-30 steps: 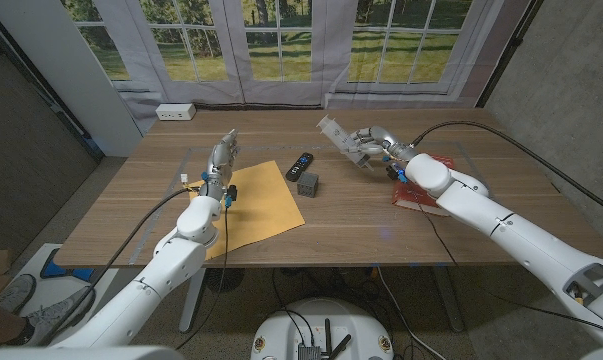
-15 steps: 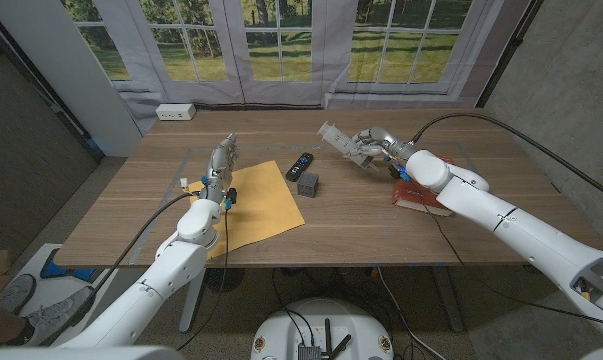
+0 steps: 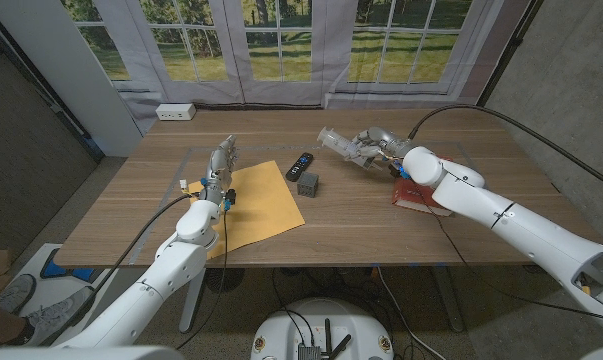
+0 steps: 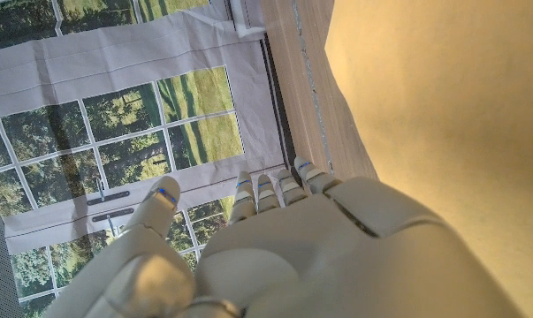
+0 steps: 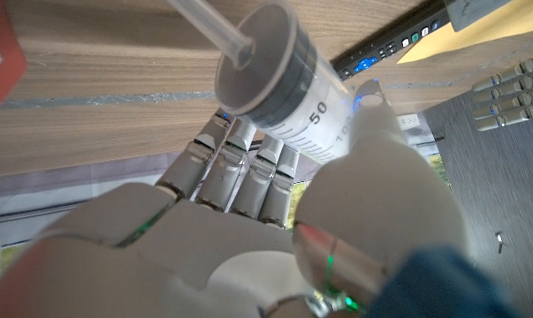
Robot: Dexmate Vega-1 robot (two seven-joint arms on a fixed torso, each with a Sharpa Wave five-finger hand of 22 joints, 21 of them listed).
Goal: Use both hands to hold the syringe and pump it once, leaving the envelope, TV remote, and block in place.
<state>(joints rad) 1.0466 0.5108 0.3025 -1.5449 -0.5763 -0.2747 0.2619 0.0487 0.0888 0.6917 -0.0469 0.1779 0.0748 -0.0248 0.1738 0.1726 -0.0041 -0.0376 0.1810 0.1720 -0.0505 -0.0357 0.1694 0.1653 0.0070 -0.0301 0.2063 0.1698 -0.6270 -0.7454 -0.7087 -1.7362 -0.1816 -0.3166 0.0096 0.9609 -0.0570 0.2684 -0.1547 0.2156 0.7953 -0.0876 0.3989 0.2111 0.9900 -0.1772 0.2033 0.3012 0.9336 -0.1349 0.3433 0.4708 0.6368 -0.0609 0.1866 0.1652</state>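
Here the right hand (image 3: 373, 146) grips the syringe (image 3: 339, 143) aloft, while the left hand (image 3: 222, 158) stands empty, fingers straight.

Head camera high over the whole table (image 3: 361, 225); wrist cameras close behind each hand, sharing its wood.

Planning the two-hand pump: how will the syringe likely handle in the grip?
The syringe, gripped by the right hand, looks like rigid clear plastic, probably light. Its smooth round barrel may slip or twist. The thin plunger rod could wobble when pushed.
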